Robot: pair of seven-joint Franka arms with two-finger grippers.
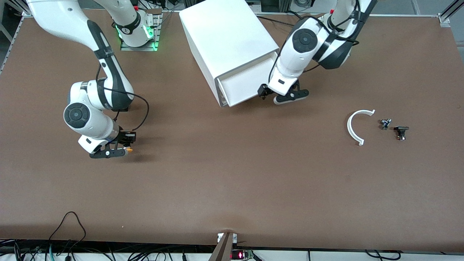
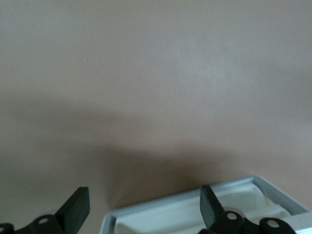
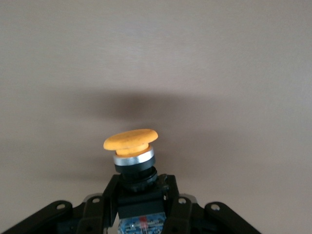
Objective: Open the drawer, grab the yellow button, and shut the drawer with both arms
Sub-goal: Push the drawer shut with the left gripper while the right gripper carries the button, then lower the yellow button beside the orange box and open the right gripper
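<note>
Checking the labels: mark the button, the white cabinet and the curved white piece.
button (image 3: 130,139): right wrist view, on its orange cap.
cabinet (image 1: 226,34): front view, on its top panel.
curved white piece (image 1: 350,127): front view, mid-arc.

Even overhead light, soft shadows, blurry wrist views

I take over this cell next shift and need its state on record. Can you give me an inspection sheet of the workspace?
Surface: brown table, bare in the middle.
Job's things: button held by right hand; drawer at cabinet front.
Clutter: white arc piece, two small dark parts toward the left arm's end.
Hands: right hand shut on button over table; left hand open at drawer front.
Cables: loose leads at the near edge.
Surroundings: grey floor and metal frame beyond the table.
</note>
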